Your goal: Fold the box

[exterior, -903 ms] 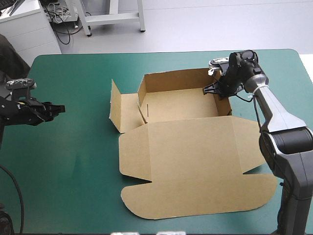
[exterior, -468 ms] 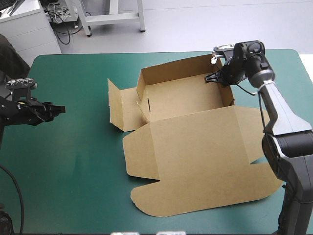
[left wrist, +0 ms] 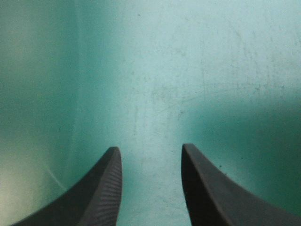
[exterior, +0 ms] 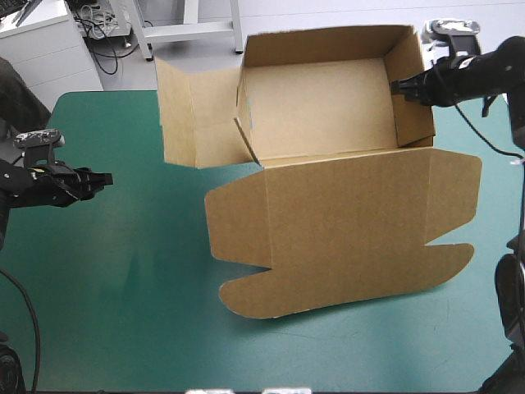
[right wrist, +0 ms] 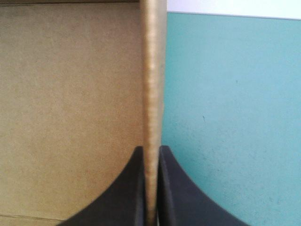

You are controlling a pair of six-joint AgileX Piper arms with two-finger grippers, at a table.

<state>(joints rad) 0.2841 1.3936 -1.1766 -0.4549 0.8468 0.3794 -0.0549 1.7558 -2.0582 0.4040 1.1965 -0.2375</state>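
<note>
Nearest you, the flat lid of the box (exterior: 344,230) hangs over the teal-green cover (exterior: 123,279); well to the box's left, your left gripper (left wrist: 150,157) hovers above bare cover, black fingers apart, holding nothing; farther off, the box's open tray is raised and tipped toward you; on the box's right wall your right gripper (right wrist: 151,157) is clamped, fingers nearly together on the board

- Cover (exterior: 123,271): the middle of its far edge is hidden behind the lifted box (exterior: 336,230), and the patch beneath the box is unseen.
- Box, right wrist view: cut off on every side but the right.
- Right gripper (exterior: 399,85): one finger is hidden behind the box's right wall.
- Left gripper (exterior: 103,178), well left of the box: its finger gap is too small to tell in the high view.
</note>
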